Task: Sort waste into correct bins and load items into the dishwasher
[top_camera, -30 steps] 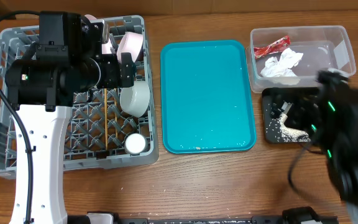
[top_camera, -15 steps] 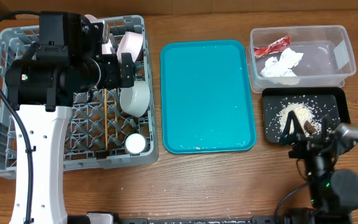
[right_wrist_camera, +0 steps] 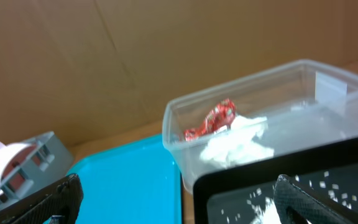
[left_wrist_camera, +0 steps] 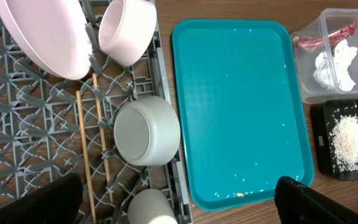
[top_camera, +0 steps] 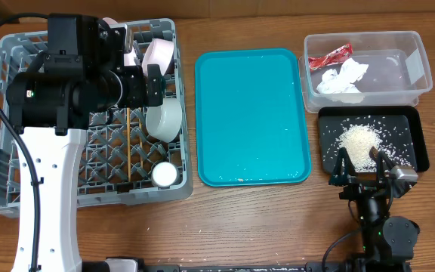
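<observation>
Bright, even light from above; shadows soft and short. Pale sheen on the teal tray (left_wrist_camera: 235, 106) ahead of the left gripper (left_wrist_camera: 179, 199). Right wrist view soft, slightly blurred; the right gripper (right_wrist_camera: 176, 190) itself dark, unfocused

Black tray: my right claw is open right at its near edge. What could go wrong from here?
The right claw hangs open at the near rim of the black tray; a low forward move could shove the shallow tray and scatter its rice. The clear tub sits just behind, so a shove may bump it. A few scraps on the teal tray could get missed.
</observation>
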